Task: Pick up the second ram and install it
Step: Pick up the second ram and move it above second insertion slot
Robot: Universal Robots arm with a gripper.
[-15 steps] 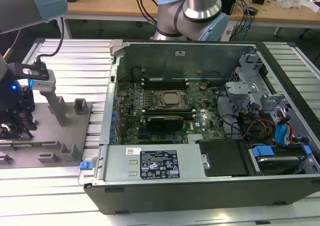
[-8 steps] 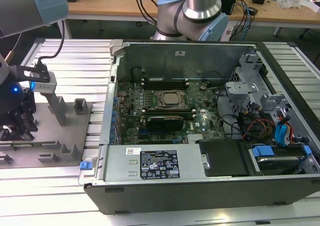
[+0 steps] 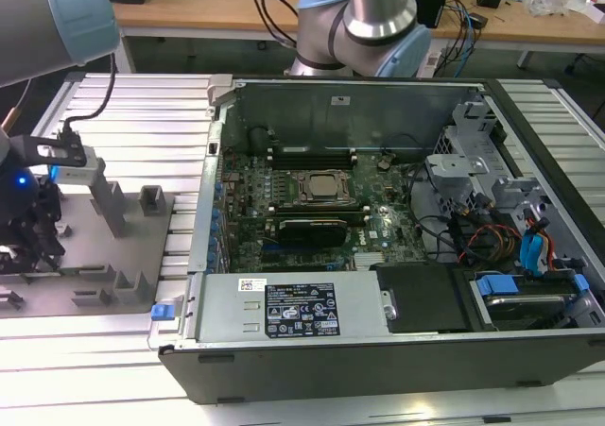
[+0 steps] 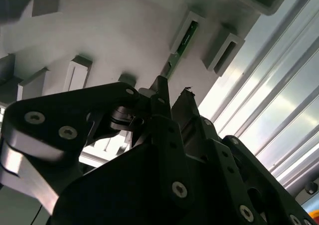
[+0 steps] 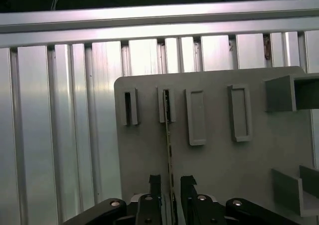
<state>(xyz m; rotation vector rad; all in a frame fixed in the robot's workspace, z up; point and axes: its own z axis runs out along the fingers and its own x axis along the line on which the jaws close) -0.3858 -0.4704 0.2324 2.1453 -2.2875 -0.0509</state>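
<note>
Over at the exterior view's left, the gripper (image 3: 36, 247) hangs low over a grey holder plate (image 3: 113, 256) that lies on the ribbed aluminium surface (image 3: 142, 133). The open computer case (image 3: 312, 350) sits well apart from it, toward the exterior view's right, with its motherboard (image 3: 312, 190) facing up.

In the first wrist view the second ram (image 5: 169, 135) stands on edge on the holder plate (image 5: 219, 175) as a thin line, one end seated in a raised slot (image 5: 166, 105) and the rest running down between the two black fingers of the gripper (image 5: 170, 180). The jaws are released: they straddle the stick, and a sliver of gap shows on either side. The ribbed surface (image 5: 70, 135) runs alongside the plate.

The second wrist view looks along the gripper (image 4: 173, 91) from behind. The ram (image 4: 183, 38) shows green in its slot, in line with the gap between the fingertips, with the pale plate (image 4: 99, 35) beyond.
</note>
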